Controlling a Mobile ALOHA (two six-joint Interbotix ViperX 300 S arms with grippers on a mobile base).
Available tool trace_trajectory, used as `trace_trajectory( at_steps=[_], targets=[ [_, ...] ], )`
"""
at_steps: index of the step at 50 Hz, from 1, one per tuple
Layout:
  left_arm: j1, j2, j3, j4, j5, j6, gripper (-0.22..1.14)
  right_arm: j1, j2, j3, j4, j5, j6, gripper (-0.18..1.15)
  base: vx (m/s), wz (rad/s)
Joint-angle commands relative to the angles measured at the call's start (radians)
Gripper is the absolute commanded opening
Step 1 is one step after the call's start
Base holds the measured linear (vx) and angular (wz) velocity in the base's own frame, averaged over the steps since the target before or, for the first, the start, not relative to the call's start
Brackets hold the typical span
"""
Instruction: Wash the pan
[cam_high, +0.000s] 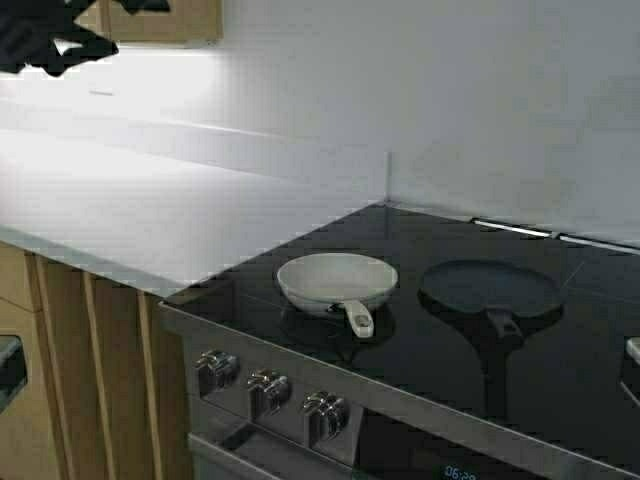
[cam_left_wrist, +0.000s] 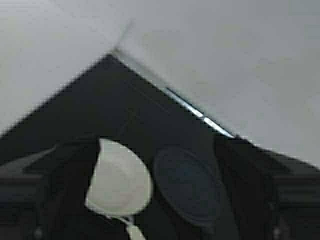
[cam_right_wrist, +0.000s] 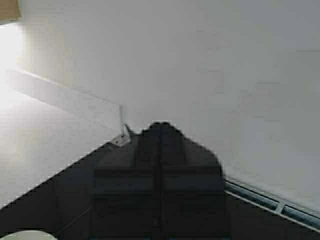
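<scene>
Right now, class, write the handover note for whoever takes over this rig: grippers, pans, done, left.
Left gripper: open, held above the stove, empty.
Right gripper: shut, empty, raised, pointing towards the stove's back corner.
The pan sits on the black cooktop, handle towards the knobs; the black pan is beside it on the right.
Done: nothing yet. Left: grasp the pan, take it to be washed.

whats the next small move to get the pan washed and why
Probably lower the left gripper, fingers spread wide, toward the pan's handle. The cream pan sits ungrasped on the stove beside the black pan; the right gripper is shut, well above it.
</scene>
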Motion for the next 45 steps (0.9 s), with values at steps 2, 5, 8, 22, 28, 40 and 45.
trace_trajectory(
  at_steps=[2,5,8,22,28,40,45],
  targets=[
    [-0.008,0.178,0.014,0.040,-0.167,-0.097,1.00,0.002,0.003,-0.011,0.000,0.003,0.002,0.06,0.00,0.00],
    [-0.015,0.258,0.008,0.069,-0.230,-0.132,1.00,0.002,0.005,-0.011,0.000,0.011,0.002,0.06,0.00,0.00],
    [-0.015,0.344,-0.003,0.100,-0.295,-0.166,1.00,0.002,0.005,-0.012,0.000,0.015,0.002,0.06,0.00,0.00],
    [-0.021,0.778,-0.106,0.222,-0.607,-0.333,1.00,0.002,0.005,-0.012,-0.002,0.015,0.002,0.06,0.00,0.00],
    [-0.028,0.945,-0.173,0.268,-0.678,-0.390,1.00,0.002,0.005,-0.011,0.000,0.017,0.002,0.06,0.00,0.00],
    [-0.067,1.206,-0.308,0.288,-0.790,-0.492,1.00,0.002,0.005,-0.011,0.000,0.021,0.002,0.06,0.00,0.00],
    [-0.084,1.275,-0.359,0.290,-0.805,-0.537,1.00,0.002,0.008,-0.009,0.000,0.020,0.002,0.06,0.00,0.00]
  ],
)
